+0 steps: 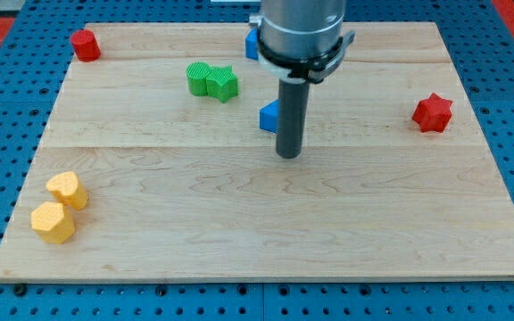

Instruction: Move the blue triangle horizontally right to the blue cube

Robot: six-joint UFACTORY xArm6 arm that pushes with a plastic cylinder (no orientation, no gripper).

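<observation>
The blue triangle (269, 116) lies on the wooden board a little above its middle, partly hidden behind my rod. My tip (288, 155) touches the board just below and to the right of it, close to its right side. The blue cube (252, 44) sits near the view's top, mostly hidden behind the arm's grey housing (300, 31); only its left edge shows.
A green block (201, 78) and a green star (224, 84) touch each other left of the triangle. A red cylinder (85, 45) is top left, a red star (432, 112) at the right. Two yellow blocks (66, 190) (53, 222) sit bottom left.
</observation>
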